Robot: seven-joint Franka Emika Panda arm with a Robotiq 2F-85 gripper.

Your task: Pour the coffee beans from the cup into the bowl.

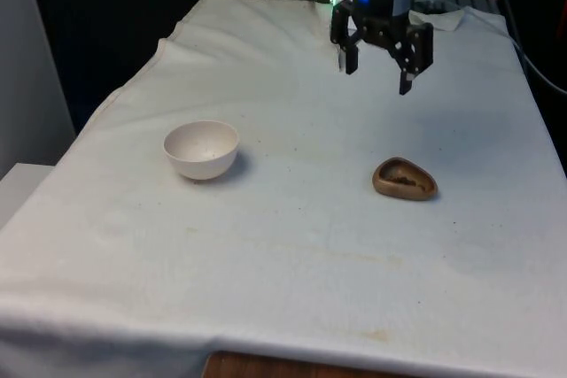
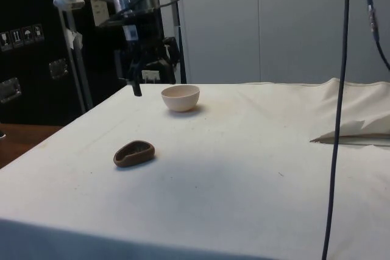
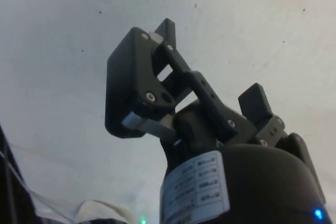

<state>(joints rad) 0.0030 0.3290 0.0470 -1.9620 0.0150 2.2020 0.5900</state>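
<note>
1. We see the hand (image 1: 379, 66) held above the counter's (image 1: 292, 245) far end, fingers spread wide and gripping nothing.
2. The brown cup (image 1: 404, 179) sits on the cloth nearer the camera than the hand, well apart from it.
3. The white bowl (image 1: 201, 149) stands toward the front view's left, well apart from the cup.

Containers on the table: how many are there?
2: a white bowl toward the front view's left, and a brown cup with coffee beans toward its right, well apart.
</note>
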